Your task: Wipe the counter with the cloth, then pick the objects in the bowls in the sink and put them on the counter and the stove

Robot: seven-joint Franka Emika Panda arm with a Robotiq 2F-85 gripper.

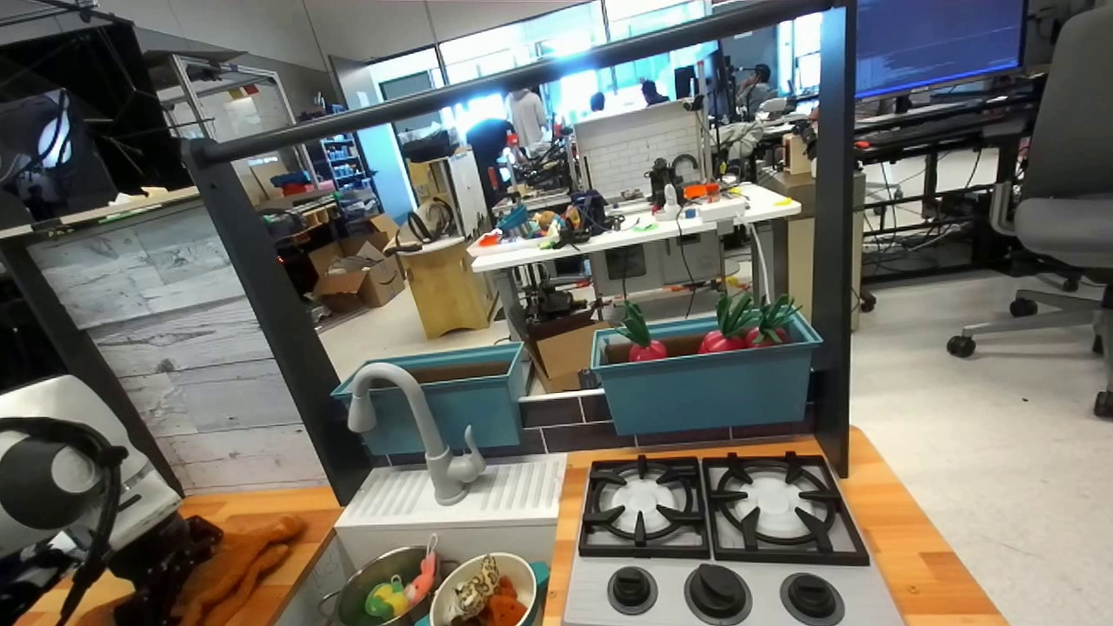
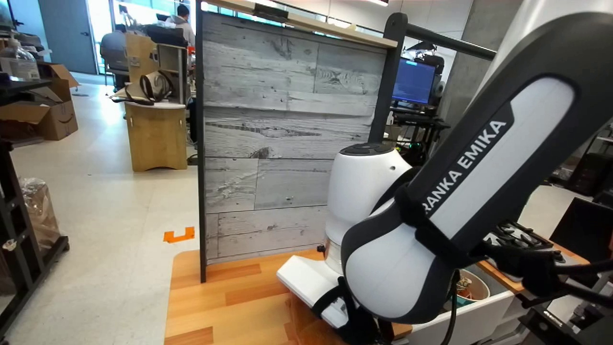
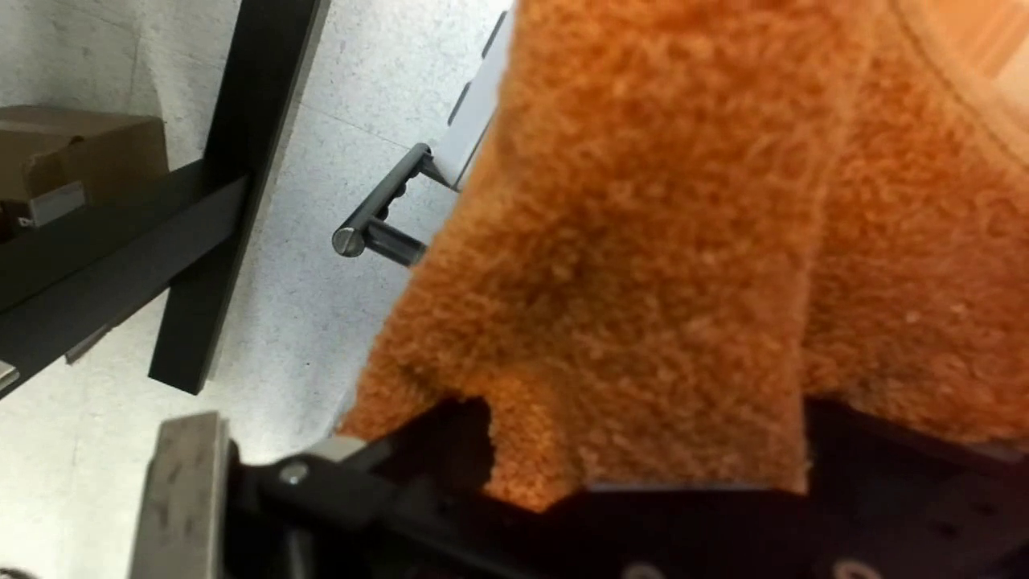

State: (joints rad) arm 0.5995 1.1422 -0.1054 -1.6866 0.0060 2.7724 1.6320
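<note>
The orange cloth point(image 1: 248, 565) lies bunched on the left part of the wood-grain counter point(image 1: 304, 539). In the wrist view the cloth point(image 3: 667, 241) fills much of the picture and passes between the fingers of my gripper point(image 3: 643, 442), which stand wide apart. An exterior view has the gripper point(image 1: 169, 569) low beside the cloth. The sink point(image 1: 522, 535) holds a metal bowl point(image 1: 361, 578) with a yellow-green toy point(image 1: 387, 600) and a pink toy point(image 1: 423, 578). Its pale bowl point(image 1: 524, 574) contains a patterned toy point(image 1: 476, 591) and an orange toy point(image 1: 504, 604). The stove point(image 1: 678, 574) is at right.
A grey faucet point(image 1: 426, 417) rises behind the bowls. Teal planters point(image 1: 713, 391) line the back, the right one with red-green plants. A grey plank panel point(image 2: 287, 177) stands behind the counter, framed by dark posts point(image 1: 269, 322). The counter point(image 2: 249, 297) ends at an open floor side.
</note>
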